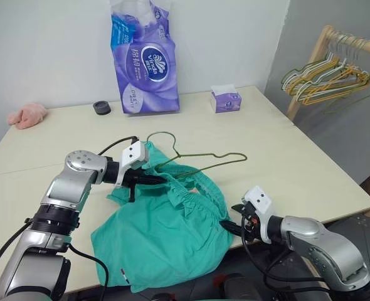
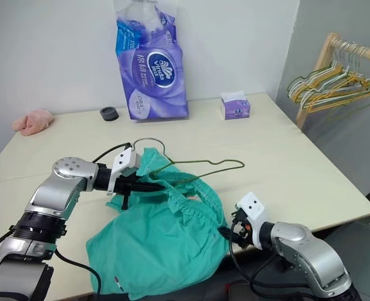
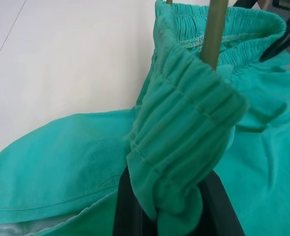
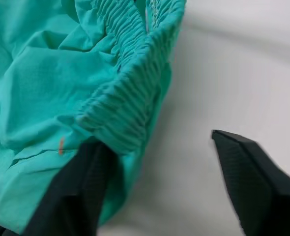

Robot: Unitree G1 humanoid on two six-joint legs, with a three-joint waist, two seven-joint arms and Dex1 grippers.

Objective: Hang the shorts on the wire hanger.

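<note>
The teal shorts (image 1: 166, 241) lie crumpled on the counter (image 1: 298, 169), with the wire hanger (image 1: 200, 164) resting partly on them and one arm of it threaded into the waistband. The left gripper (image 1: 152, 179) has its jaws pinched tight on a gathered fold of that waistband. The right gripper (image 4: 159, 189) sits at the waistband's near edge, jaws apart with fabric against only one finger. If it closes here, it may catch just a thin lip of elastic, which could slip free and let the hanger slide out
</note>
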